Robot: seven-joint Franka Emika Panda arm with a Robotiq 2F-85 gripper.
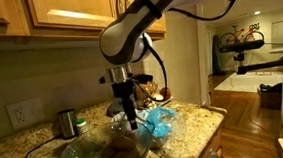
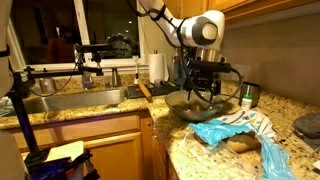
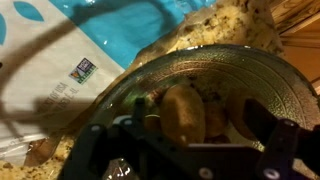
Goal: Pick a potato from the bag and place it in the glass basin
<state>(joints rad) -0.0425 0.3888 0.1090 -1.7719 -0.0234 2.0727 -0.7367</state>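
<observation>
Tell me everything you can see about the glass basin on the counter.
The glass basin is a wide, shallow round bowl of clear glass, upright on the speckled granite counter. In the wrist view a tan potato lies inside it. The light-blue bag lies beside its rim; whether they touch is unclear. The tool hangs open above it.

A tan potato [image 3: 183,110] lies inside the wide clear glass basin [image 3: 243,62], which sits just beside the crinkled light-blue bag [image 3: 120,30]
</observation>
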